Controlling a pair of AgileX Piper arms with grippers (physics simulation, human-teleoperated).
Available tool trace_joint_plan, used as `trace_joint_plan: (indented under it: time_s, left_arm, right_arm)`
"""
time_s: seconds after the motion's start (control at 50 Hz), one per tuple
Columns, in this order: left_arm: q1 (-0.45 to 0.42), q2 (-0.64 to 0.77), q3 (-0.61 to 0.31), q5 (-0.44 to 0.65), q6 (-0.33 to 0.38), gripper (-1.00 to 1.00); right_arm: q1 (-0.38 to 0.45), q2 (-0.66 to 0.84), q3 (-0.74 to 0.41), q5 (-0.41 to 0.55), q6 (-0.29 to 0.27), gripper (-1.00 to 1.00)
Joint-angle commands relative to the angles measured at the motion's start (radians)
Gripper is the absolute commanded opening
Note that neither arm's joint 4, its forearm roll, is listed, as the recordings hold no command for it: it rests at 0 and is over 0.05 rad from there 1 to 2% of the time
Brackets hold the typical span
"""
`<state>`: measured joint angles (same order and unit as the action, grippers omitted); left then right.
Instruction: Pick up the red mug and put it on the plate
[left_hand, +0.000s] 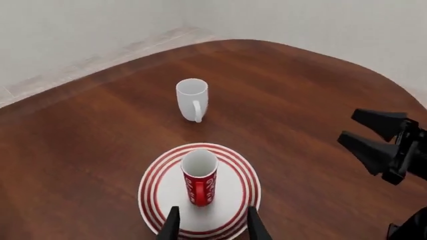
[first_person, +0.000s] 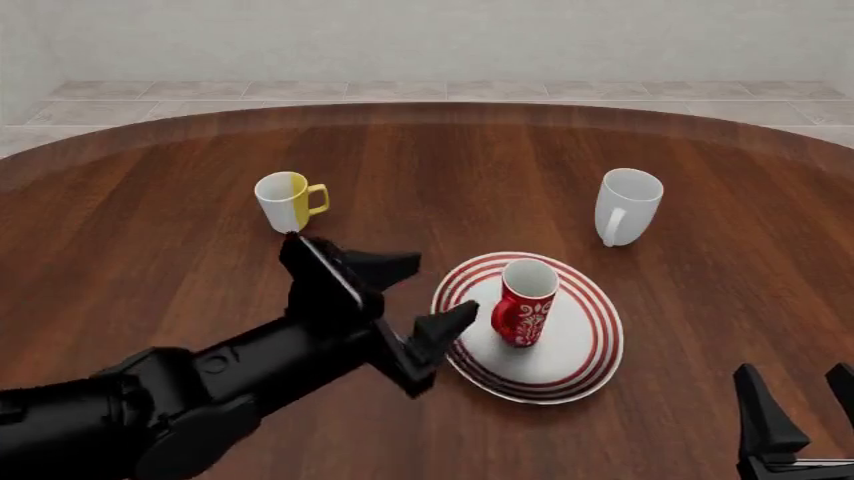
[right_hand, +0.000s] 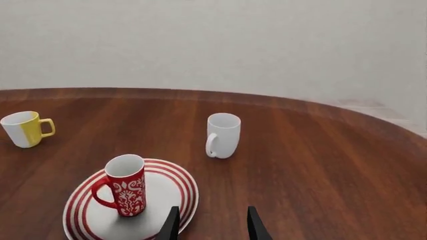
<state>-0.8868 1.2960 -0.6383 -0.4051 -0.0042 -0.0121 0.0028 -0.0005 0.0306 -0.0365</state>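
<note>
Red with white ornament, the tall mug (left_hand: 199, 176) stands upright on the round white red-ringed plate (left_hand: 160, 197) in the left wrist view, beyond the left gripper (left_hand: 210, 222), whose fingers are apart and empty. From the front, a plain white mug (first_person: 626, 205) and a white mug with yellow handle (first_person: 290, 200) stand farther back on the dark wooden table (first_person: 160, 280). The right wrist view shows the right gripper (right_hand: 210, 223) spread, holding nothing, beside the plate.

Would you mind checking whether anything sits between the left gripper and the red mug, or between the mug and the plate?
Nothing visible does. The red mug already stands upright on the plate. The left gripper is open beside the plate's left rim, apart from the mug, with only bare plate between them.
</note>
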Motion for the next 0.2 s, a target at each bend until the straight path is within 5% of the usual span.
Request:
trace_joint_plan:
  time_s: [0.02,0.2]
  left_arm:
    - [0.023,-0.374,0.105,0.192,0.014,1.00]
    - [0.077,-0.608,0.159,0.334,0.029,1.00]
  right_arm:
    - [0.003,-0.003,0.000,-0.005,-0.015,1.00]
    - [0.001,-0.003,-0.002,-0.007,-0.023,1.00]
